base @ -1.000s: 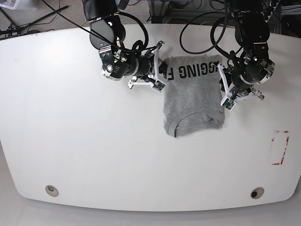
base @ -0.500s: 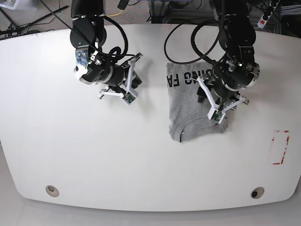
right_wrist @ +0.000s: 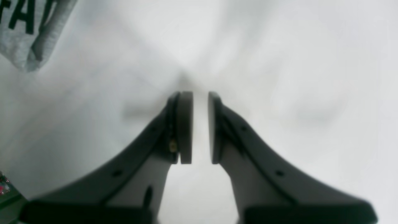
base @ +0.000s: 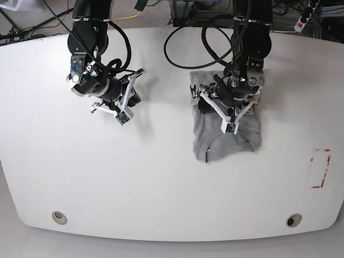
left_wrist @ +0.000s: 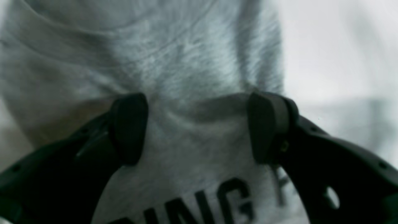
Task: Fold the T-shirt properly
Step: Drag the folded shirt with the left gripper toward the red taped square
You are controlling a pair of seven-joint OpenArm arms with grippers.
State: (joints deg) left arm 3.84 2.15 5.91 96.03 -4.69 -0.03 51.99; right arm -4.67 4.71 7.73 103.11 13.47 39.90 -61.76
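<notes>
The heather-grey T-shirt [base: 207, 134] lies folded into a narrow rectangle on the white table [base: 161, 188], collar end toward the near edge. My left gripper [base: 228, 114] hovers over its middle and hides most of the black lettering. In the left wrist view this gripper [left_wrist: 199, 127] is open, its dark pads [left_wrist: 129, 127] set wide apart on the T-shirt [left_wrist: 199, 62], with a low fabric ridge between them. My right gripper [base: 133, 95] is left of the shirt, over bare table. In the right wrist view it [right_wrist: 200, 127] is shut to a slim gap with nothing in it, and a T-shirt corner [right_wrist: 28, 40] shows at top left.
A red tape rectangle [base: 321, 168] marks the table near its right edge. Two round holes [base: 59, 217] [base: 293, 220] sit near the front edge. Black cables [base: 183, 37] loop over the back of the table behind both arms.
The left arm moved left from the shirt's right edge to over its middle, and its jaws opened. The right arm drew away to the left, still shut.
</notes>
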